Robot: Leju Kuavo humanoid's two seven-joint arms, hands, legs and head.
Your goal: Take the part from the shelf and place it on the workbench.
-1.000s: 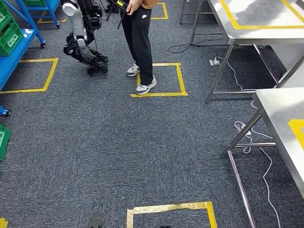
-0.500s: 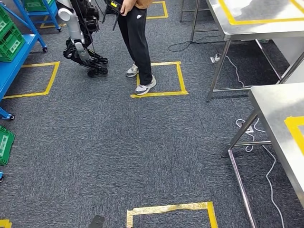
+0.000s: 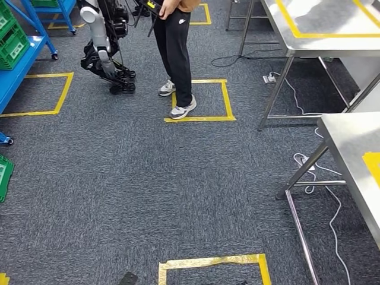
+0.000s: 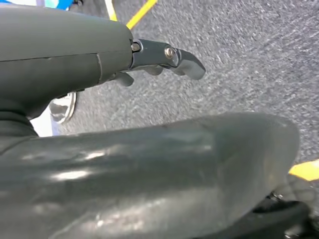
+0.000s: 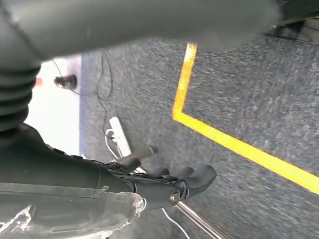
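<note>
The blue shelf (image 3: 18, 65) stands at the far left of the head view with a green bin (image 3: 11, 38) on it; what the bin holds is too small to tell. A steel workbench (image 3: 354, 154) with a yellow tape mark sits at the right edge. My left hand (image 4: 94, 64) hangs over the grey carpet, its fingers (image 4: 177, 57) stretched out and nothing in them. My right hand (image 5: 112, 184) hangs the same way above the floor, fingers (image 5: 195, 179) straight and apart, holding nothing.
A person (image 3: 174, 53) stands ahead on a yellow taped square, beside another robot (image 3: 105, 47). A second steel table (image 3: 313, 41) is at the back right. White cables (image 3: 333, 214) and a power strip (image 3: 270, 77) lie under the tables. Another green bin (image 3: 4, 175) sits low on the left.
The whole picture has swayed a little sideways and back, so the camera moved. The person and the other robot stay about where they were. Both hands still hang without a load.
</note>
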